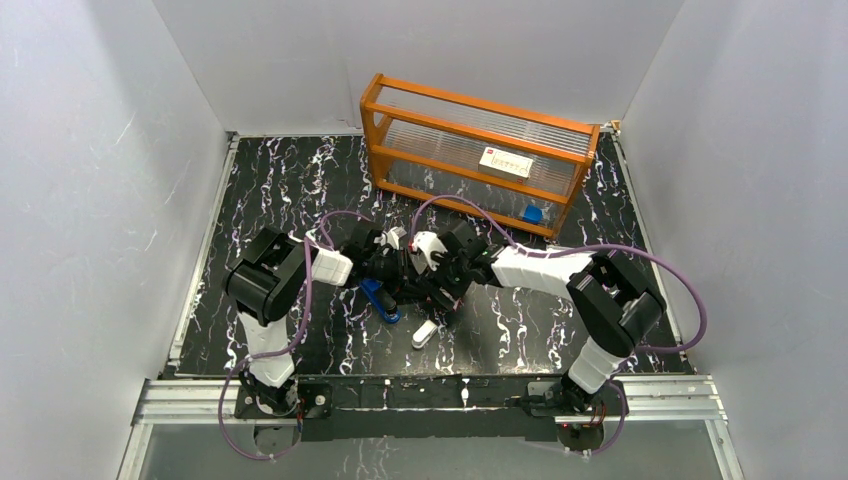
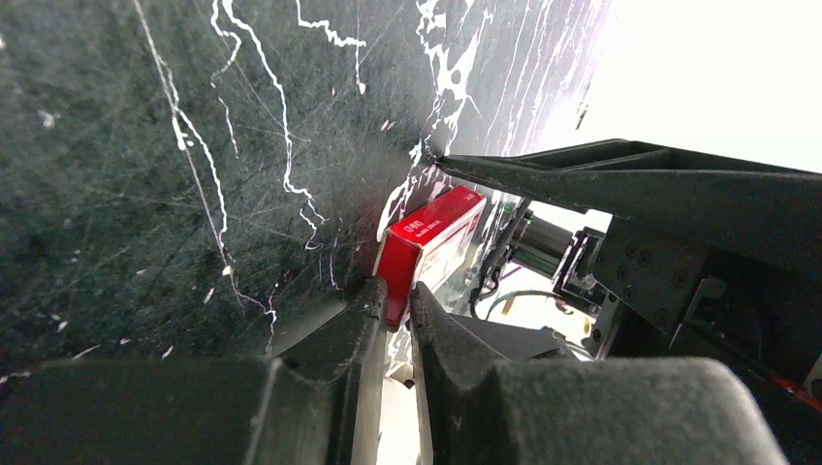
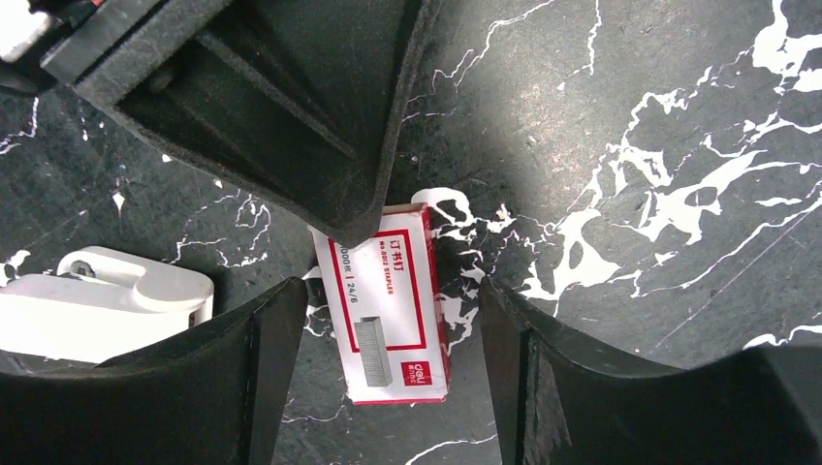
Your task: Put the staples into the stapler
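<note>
fingers of the left arm pinch one short end of a small red-and-white cardboard staple box, nearly closed on it. the box appears to lie flat on the black, white-veined tabletop between the two arms. fingers of the right arm hang spread wide on either side of the box's free end, holding nothing. the staples themselves are not in sight; as the box looks shut, they are probably inside it. the slim blue stapler with a black front lies on the tabletop just beside the left wrist. whether its channel is open cannot be told from above. a small white rounded plastic object sits close to one right finger, and an orange-framed clear rack stands well apart at the back.

the step in hand looks to be opening the box. done well, the right fingers would come down square on the free end and close on the inner tray or flap, not the whole sleeve. they would then draw along the box's length while the left grip holds steady. a light squeeze matters, since thin card crushes and jams. keeping the box low and level should stop strips spilling, and the approach should steer clear of the white object.
</note>
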You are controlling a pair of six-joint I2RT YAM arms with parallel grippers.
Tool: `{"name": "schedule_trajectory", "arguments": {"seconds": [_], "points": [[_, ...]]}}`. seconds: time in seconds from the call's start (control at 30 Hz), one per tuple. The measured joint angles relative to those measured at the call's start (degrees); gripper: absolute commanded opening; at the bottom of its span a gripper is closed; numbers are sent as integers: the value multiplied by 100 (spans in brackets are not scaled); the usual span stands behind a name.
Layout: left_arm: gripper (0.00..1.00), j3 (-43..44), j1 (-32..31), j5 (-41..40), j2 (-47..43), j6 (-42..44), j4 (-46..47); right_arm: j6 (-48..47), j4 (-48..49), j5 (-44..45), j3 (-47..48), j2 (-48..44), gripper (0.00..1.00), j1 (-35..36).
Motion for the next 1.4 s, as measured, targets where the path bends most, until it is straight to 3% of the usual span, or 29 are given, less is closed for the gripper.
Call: {"name": "schedule_trajectory", "arguments": {"seconds": [0.33, 0.87, 1.07, 1.13, 1.3, 1.4], "points": [[10, 35, 0, 55, 44, -79, 107, -227, -9, 575, -20, 2, 53, 369], [11, 33, -15, 321, 308, -442, 640, -166, 138, 649, -15, 48, 55, 424], [0, 33, -37, 354, 310, -507, 721, -168, 247, 649, -7, 85, 55, 450], [0, 33, -37, 354, 313, -514, 721, -166, 262, 649, -7, 87, 58, 450], [0, 35, -37, 350, 313, -398, 647, -125, 291, 713, -15, 83, 80, 466], [0, 42, -37, 352, 310, -302, 520, -92, 289, 782, -107, -4, 84, 474]]}}
